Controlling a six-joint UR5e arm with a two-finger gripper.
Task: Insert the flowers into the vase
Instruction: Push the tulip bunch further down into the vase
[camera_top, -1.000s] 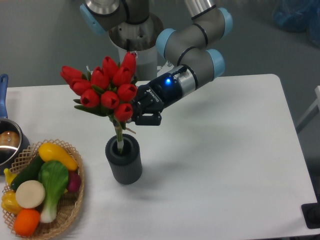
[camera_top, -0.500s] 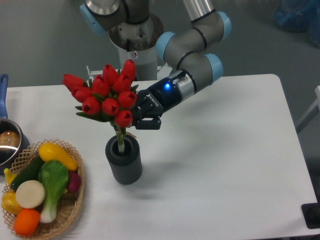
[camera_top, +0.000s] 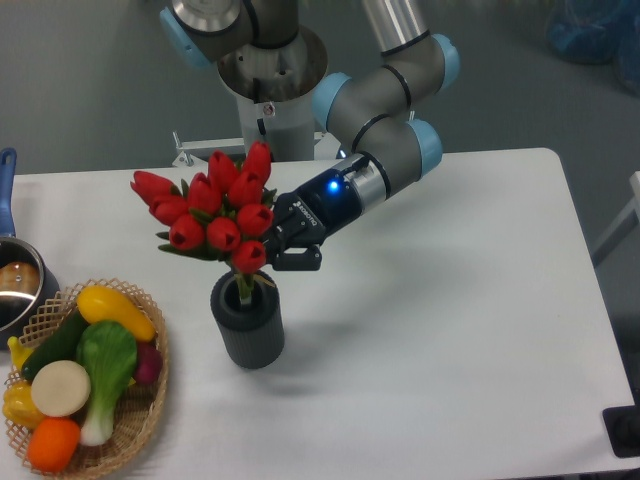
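Dark grey and vertically ribbed, the cylindrical vase (camera_top: 247, 324) stands upright on the white table (camera_top: 450, 330), left of centre and towards the near side. Its round mouth takes in the lower ends of the green stems of a bunch of red tulip flowers (camera_top: 215, 210), whose buds spread wider than the vase and lean to the left above it. The black two-finger gripper (camera_top: 283, 245) of the grey-and-blue robot arm (camera_top: 385, 150) sits just right of the bunch, its fingers drawn in against the stems right below the buds; the blooms hide how tightly they close.

A round wicker basket (camera_top: 148, 400) at the near left corner holds toy vegetables: a yellow squash (camera_top: 115, 310), a green leafy piece (camera_top: 104, 360), a dark green cucumber (camera_top: 55, 345), a pale round slice (camera_top: 60, 388), an orange fruit (camera_top: 52, 443) and a purple piece (camera_top: 147, 362). A steel pot (camera_top: 18, 285) with a blue handle (camera_top: 6, 190) is cut off by the left edge, its contents unclear.

Compared with a second ago, bunch and gripper sit lower, the lowest bud now close above the vase mouth. Vase, basket and pot have not shifted.
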